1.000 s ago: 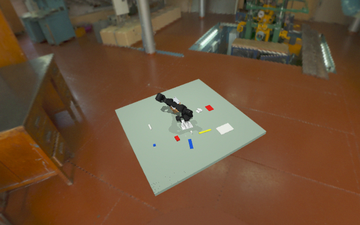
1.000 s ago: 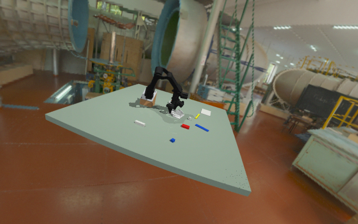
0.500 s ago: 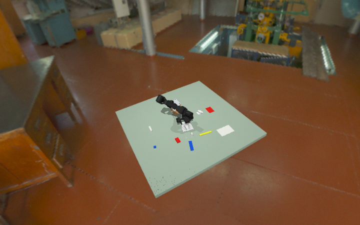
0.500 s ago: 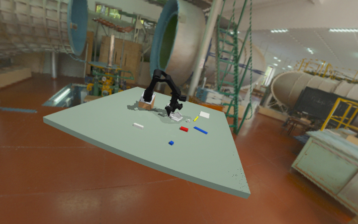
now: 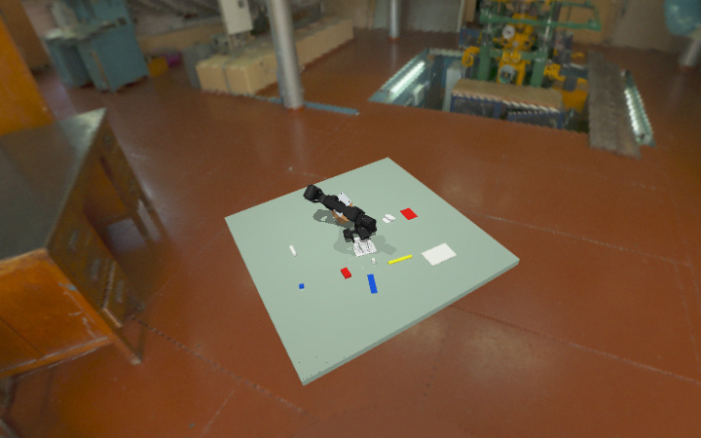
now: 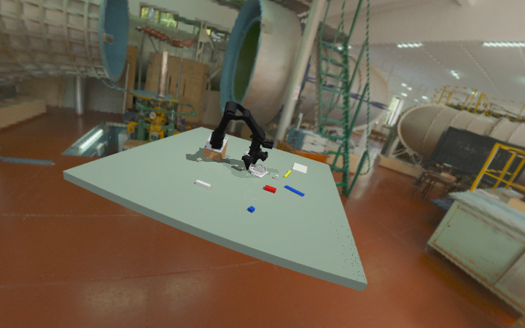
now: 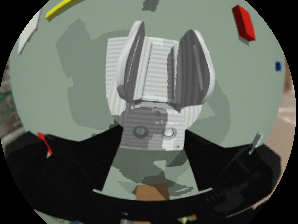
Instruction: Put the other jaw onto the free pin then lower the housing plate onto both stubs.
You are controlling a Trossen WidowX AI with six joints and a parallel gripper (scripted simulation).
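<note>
The white ribbed base (image 7: 161, 50) (image 5: 364, 251) lies on the table under the arm's hand. Two pale jaws stand side by side on it, a left jaw (image 7: 132, 65) and a right jaw (image 7: 196, 70), with a gap between them. The grey-white housing plate (image 7: 154, 120) lies across their near ends and shows two round holes side by side, with something round in each. It hides the pins and gear teeth. I cannot tell if it is fully seated. My gripper (image 7: 153, 129) (image 6: 249, 165) is shut on the housing plate, with a black finger at each side edge.
Near the base are a small white piece (image 5: 373, 260), a red block (image 5: 346, 273) (image 6: 270, 189), a blue bar (image 5: 372, 283) and a yellow bar (image 5: 399, 259). Farther out are a white plate (image 5: 438, 254), a red plate (image 5: 408, 213), a white bar (image 6: 203, 184) and a blue cube (image 6: 251, 209).
</note>
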